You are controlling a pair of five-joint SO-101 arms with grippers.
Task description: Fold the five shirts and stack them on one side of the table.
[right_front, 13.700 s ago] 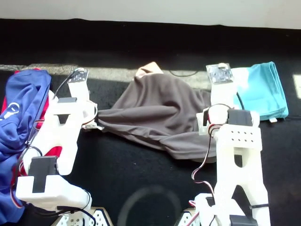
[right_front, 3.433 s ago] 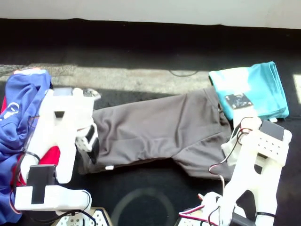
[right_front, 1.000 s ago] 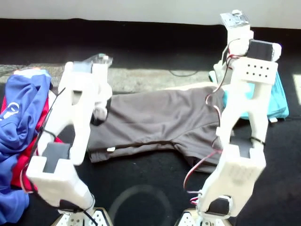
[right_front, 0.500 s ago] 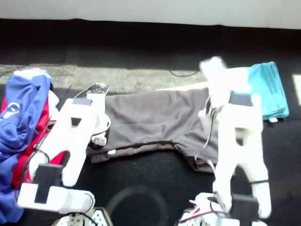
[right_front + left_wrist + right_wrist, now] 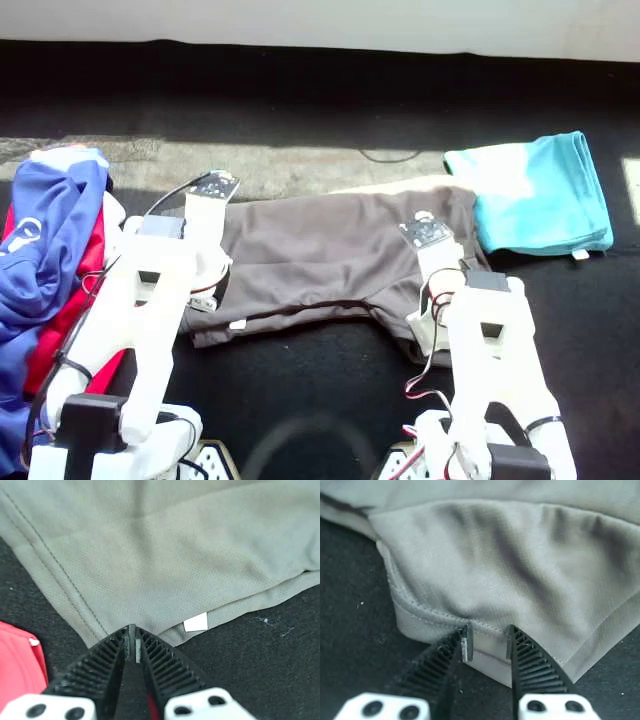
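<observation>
**Grey shirt down flat, a claw at each near corner**

Spread across the black table cover [image 5: 320, 380], wrinkled but flat: the grey shirt [image 5: 330, 250], lengthwise between the two arms.

At its near hem, at the left arm's end: the left claw [image 5: 131, 639]. Pinched fully together, with no gap between the ribbed fingers [image 5: 105, 656] and the tips over the hem's corner. No telling from here of any cloth caught between them. Just beside those tips, on the same hem, a small white tag [image 5: 195, 623].

At the grey shirt's other near corner: the right claw [image 5: 488, 641]. Partly apart, one tip on either side of a short stretch of stitched hem. Cloth in the gap, not squeezed.

Just beside the grey shirt's far corner at the right arm's end, seemingly touching it: a turquoise shirt [image 5: 535, 195], folded into a tidy rectangle.

Beyond the grey shirt's left-arm end, a loose heap: a blue shirt [image 5: 40, 230] on top, a red shirt [image 5: 70, 310] underneath. A red edge of that heap near the left claw in the left wrist view.
</observation>
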